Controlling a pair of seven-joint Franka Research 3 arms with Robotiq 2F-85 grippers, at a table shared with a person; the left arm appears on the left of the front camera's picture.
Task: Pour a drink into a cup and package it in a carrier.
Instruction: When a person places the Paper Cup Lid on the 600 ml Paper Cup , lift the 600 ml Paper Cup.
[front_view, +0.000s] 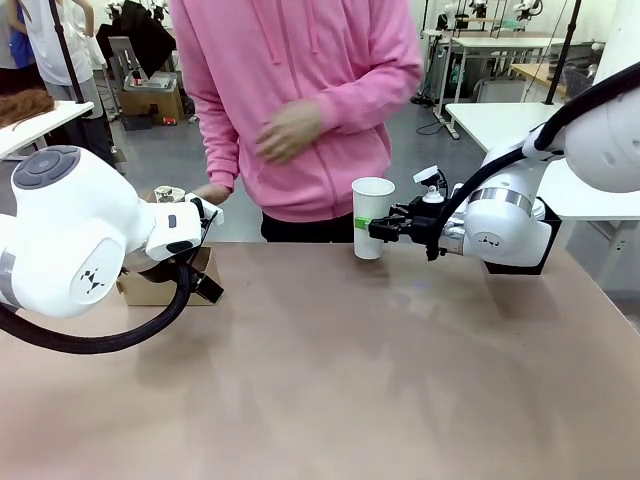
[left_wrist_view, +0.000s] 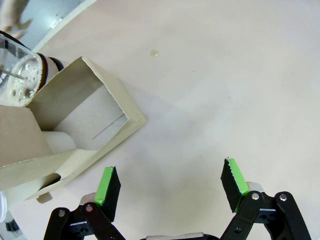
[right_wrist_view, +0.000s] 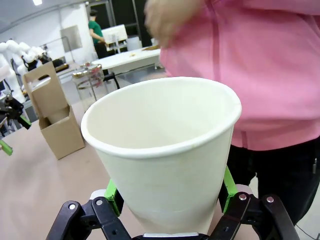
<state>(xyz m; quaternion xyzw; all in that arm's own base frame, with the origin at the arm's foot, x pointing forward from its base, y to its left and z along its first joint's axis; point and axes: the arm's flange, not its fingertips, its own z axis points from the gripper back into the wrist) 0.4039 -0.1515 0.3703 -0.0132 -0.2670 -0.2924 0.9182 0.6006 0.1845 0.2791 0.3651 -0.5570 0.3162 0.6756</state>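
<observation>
The left gripper (left_wrist_view: 170, 169) hangs over the table just beside the carrier (left_wrist_view: 85, 115), its jaws wide apart and empty. A glass pitcher (left_wrist_view: 22, 75) stands just beyond the carrier. Well to the right of the carrier, the right gripper (front_view: 385, 228) is clamped on the cup (front_view: 372, 215), which is tall, plain white paper, upright, lidless and seemingly dry inside. Pouring looks like the step in hand. Next, pitcher and cup must be brought together, with the cup kept level.
</observation>
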